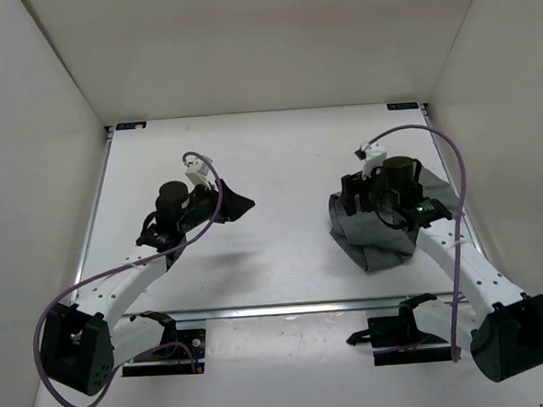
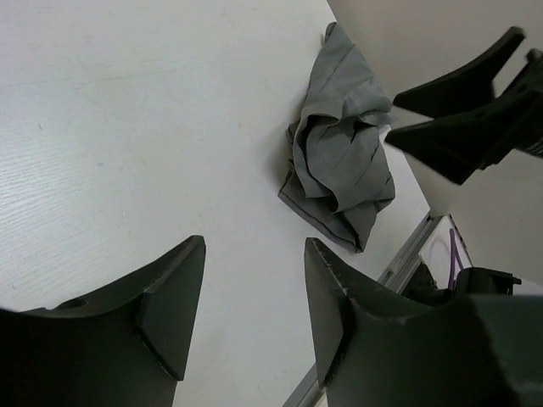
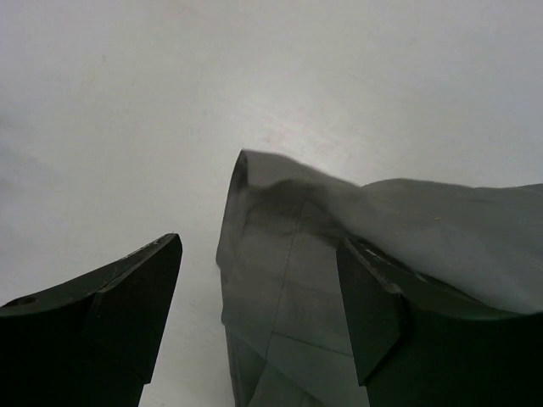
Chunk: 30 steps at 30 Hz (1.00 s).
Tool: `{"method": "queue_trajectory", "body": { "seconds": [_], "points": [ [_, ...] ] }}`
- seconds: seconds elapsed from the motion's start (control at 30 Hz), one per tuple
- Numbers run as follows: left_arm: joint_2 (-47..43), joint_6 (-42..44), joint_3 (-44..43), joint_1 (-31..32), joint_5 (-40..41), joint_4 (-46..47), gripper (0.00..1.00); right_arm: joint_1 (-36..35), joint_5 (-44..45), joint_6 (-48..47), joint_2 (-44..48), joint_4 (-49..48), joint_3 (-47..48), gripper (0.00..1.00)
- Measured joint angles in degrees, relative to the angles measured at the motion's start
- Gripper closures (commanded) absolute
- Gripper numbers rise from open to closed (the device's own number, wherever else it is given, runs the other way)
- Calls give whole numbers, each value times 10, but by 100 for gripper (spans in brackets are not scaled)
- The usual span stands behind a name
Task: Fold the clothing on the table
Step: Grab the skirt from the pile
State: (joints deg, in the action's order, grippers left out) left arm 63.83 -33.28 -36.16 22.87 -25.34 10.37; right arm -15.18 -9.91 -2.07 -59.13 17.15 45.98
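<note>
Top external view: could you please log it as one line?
grey pleated fabric skirt: crumpled, on white table; left gripper: open, empty; right gripper: open, over skirt

From above, the right arm point(image 1: 400, 191) covers the middle of the clothing point(image 1: 385, 252); close up it is blurred, cut by the bottom edge, behind one fingertip of the right gripper point(image 3: 259, 246).

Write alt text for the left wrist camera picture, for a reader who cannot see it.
A crumpled grey skirt lies near the edge of a white table. The right gripper hovers close to it, open. In the foreground the left gripper is open too, holding nothing.
</note>
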Motion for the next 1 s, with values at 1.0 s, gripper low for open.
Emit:
{"method": "queue_trajectory", "body": {
  "seconds": [1.0],
  "points": [
    [-86, -4, 80, -33, -12, 17, 34, -49, 54, -278, -252, 188, 205, 41]
  ]
}}
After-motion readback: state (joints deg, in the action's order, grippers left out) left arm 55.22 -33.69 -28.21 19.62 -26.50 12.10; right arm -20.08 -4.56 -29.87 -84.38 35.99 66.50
